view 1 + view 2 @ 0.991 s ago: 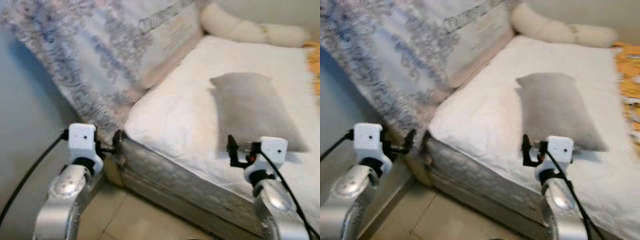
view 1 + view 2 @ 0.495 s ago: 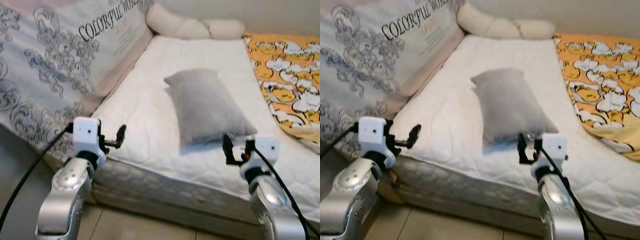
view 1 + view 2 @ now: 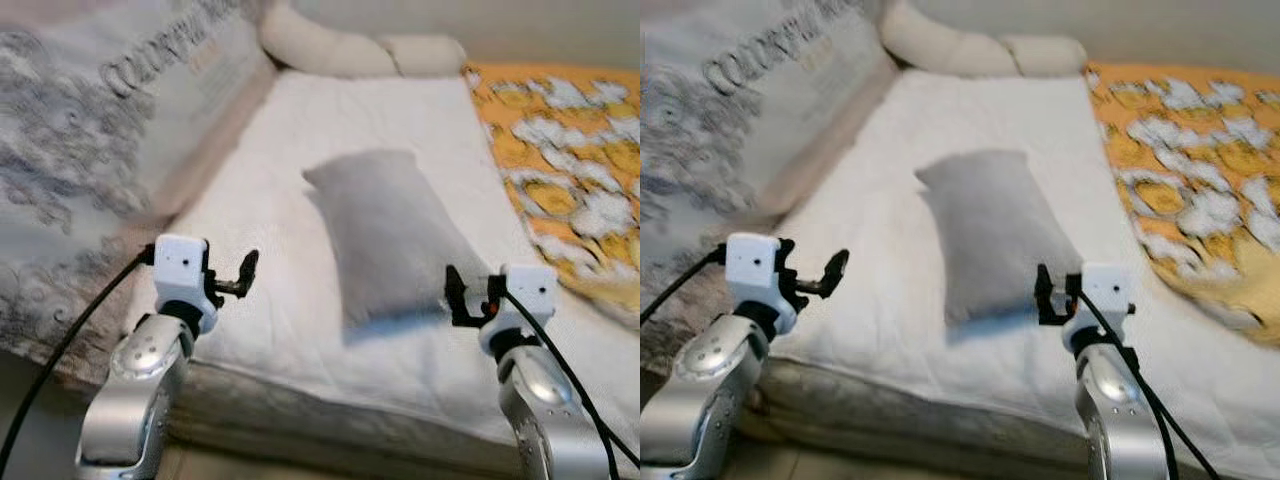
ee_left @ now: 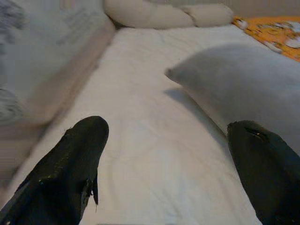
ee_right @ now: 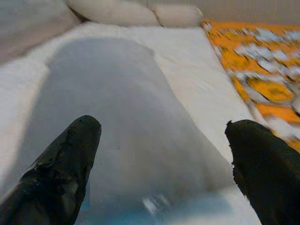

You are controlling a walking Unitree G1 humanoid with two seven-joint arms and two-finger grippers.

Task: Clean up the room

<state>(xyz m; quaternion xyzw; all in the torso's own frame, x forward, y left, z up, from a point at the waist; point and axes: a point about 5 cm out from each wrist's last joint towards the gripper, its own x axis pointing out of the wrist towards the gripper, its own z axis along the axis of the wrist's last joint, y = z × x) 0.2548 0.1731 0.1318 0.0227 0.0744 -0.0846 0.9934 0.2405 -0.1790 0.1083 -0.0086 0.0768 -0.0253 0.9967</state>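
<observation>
My right tool [image 3: 468,297] hangs over the near edge of the bed [image 3: 300,330], its two black fingers [image 5: 61,173] spread wide and grasping nothing. Straight ahead of it, between those fingers in the right wrist view, lies the grey pillow [image 3: 390,235], whose near end is just beyond the fingertips; I cannot tell whether they touch it. The pillow lies flat on the white mattress cover, roughly in the middle of the bed, its long side running from the near edge toward the far end and slightly slanted.

My left tool [image 3: 243,275] is likewise released, fingers apart, held over the near left corner of the bed with only bare white sheet before it. The grey pillow sits off to its right, well apart from it.

Along the left edge of the bed a large patterned cushion [image 3: 90,150], pale with grey scrollwork and lettering, leans up at a tilt. Across the far end lies a long cream bolster [image 3: 350,52], curved at the far left corner. On the right side of the bed an orange blanket with white figures [image 3: 560,160] covers the mattress; its edge lies near the pillow's right side, apart from it. Much of the scene is blurred.
</observation>
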